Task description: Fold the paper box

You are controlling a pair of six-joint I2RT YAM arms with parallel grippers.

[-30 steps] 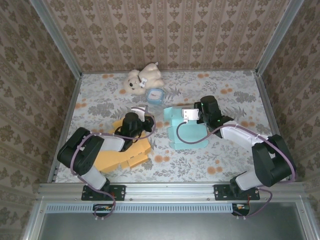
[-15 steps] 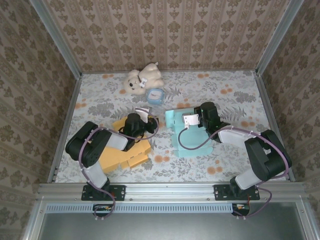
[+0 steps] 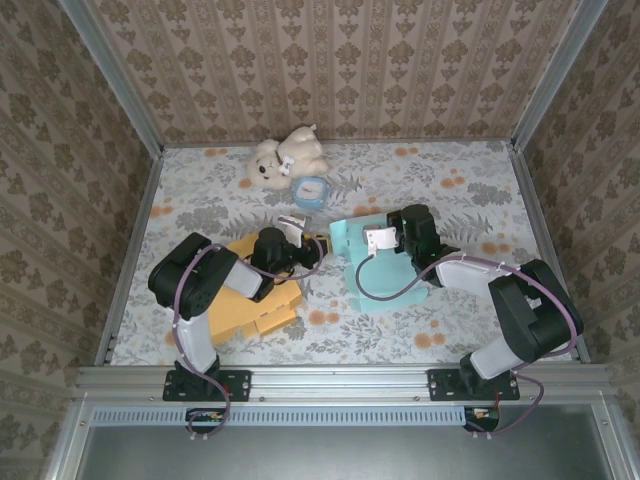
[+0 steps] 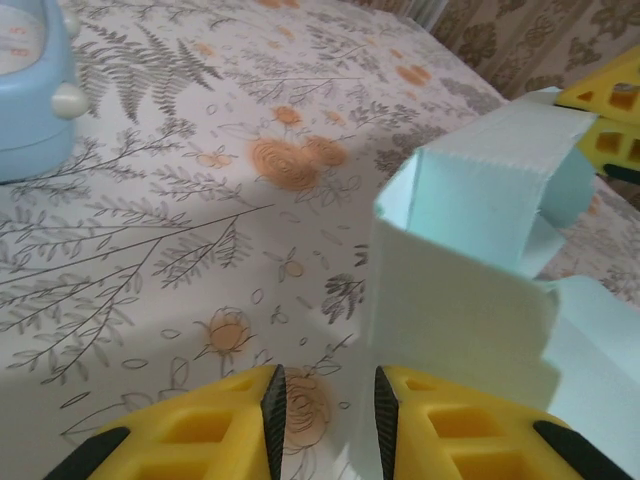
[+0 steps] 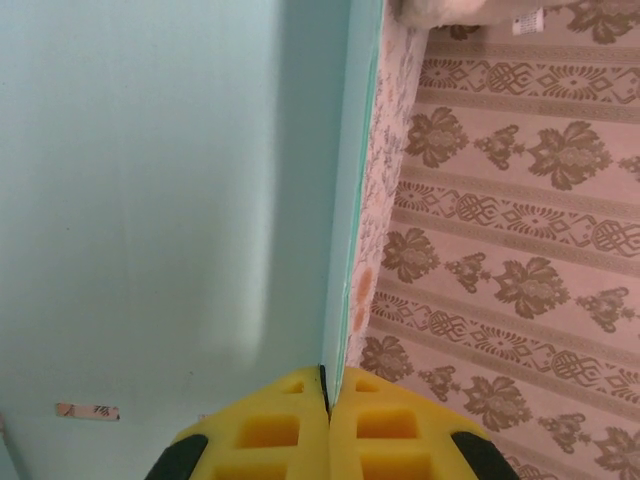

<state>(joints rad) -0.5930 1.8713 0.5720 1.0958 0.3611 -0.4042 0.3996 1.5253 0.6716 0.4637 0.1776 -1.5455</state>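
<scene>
Much of the paper box is cropped at left; we see the right end effector pinching its edge, the left end effector parted.

Top view: bright, even, diffuse light from above, no glare. Shadows are soft and short, e.g. beside the plush toy. Wall rails splay toward the corners, a wide-angle look.

Left wrist: table cloth sharp mid-frame. My left gripper is soft, out of focus. Paper box is pale, nearly washed out on top, with a soft shadow at its foot.

Right wrist: box face flat, a dim shadow band along its edge. My right gripper is blurred. Wallpaper fairly crisp.
</scene>
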